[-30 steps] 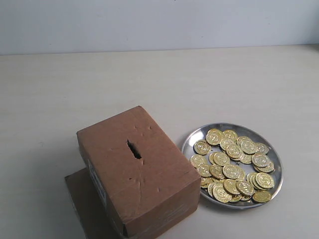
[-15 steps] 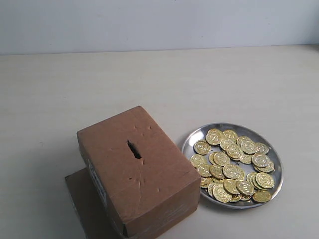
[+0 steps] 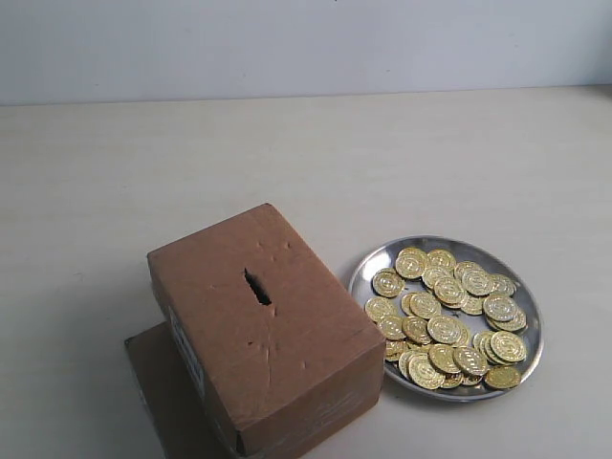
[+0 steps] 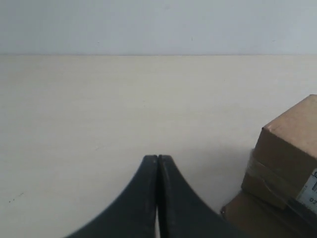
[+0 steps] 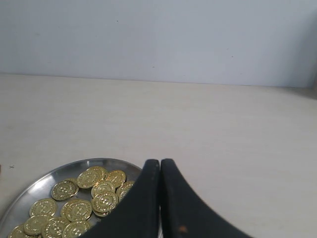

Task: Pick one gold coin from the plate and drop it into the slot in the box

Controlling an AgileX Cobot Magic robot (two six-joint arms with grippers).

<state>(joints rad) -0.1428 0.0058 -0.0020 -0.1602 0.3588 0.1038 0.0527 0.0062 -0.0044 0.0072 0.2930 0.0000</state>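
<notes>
A brown cardboard box (image 3: 263, 325) stands at the lower left of the exterior view, its dark ragged slot (image 3: 256, 287) in the top face. To its right lies the shiny silver plate (image 3: 367, 267) heaped with several gold coins (image 3: 445, 329). Neither gripper shows in the exterior view. My left gripper (image 4: 158, 159) is shut and empty above bare table, with a corner of the box (image 4: 287, 148) off to one side. My right gripper (image 5: 160, 162) is shut and empty, its black fingers high above the table, overlapping the rim of the plate (image 5: 47, 177) only in the wrist view, with gold coins (image 5: 105, 201) beside them there.
A flat brown cardboard sheet (image 3: 163, 382) lies under the box and sticks out at its left. A white label (image 4: 311, 191) shows on the box's side. The pale tabletop (image 3: 287, 163) runs back to a light wall.
</notes>
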